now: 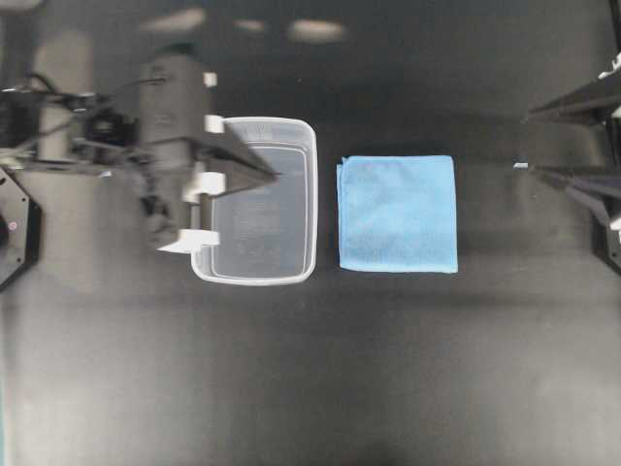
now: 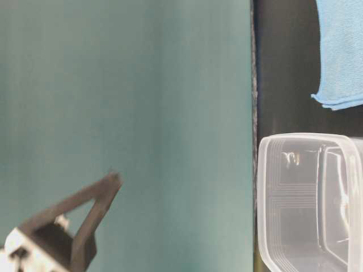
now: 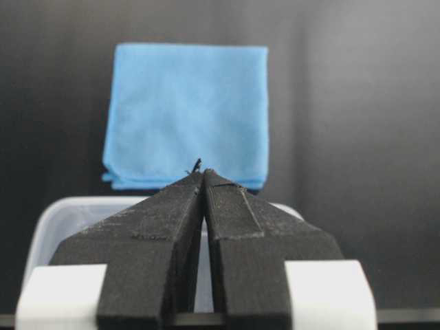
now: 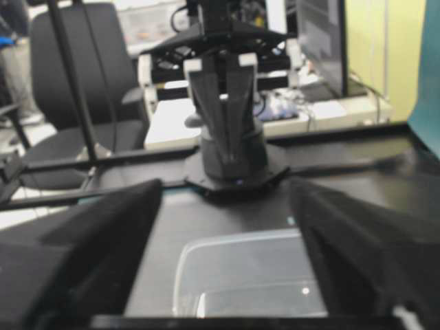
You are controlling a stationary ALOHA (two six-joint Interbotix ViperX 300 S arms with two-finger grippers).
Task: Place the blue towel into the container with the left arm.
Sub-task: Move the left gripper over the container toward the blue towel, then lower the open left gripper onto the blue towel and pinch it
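One blue towel lies flat on the black table, folded into a neat square, just beside the container at its 3 o'clock side in the overhead view, a narrow strip of bare table between them. Nothing holds it and nothing rests on it. In the left wrist view the towel sits straight ahead at 12 o'clock, beyond the container's far rim, with its layered fold edges showing along the near side.

The step in hand, as I judge it, is the reach: the left gripper hangs over the container with its fingers pressed together, tips meeting in a point and holding nothing. To do it well the jaws should spread before descending, since closed tips would only push the cloth along the table. The arm needs to carry on towards 3 o'clock past the rim, staying high enough to clear it, then come down on the towel's near edge or middle and pinch through all layers, so the fold lifts as one piece instead of trailing open. A soft cloth like this will likely sag once raised, so it should be lifted well clear of the rim before travelling back.

The right gripper sits at the 3 o'clock edge of the overhead view, fingers spread wide apart and empty, well clear of the towel
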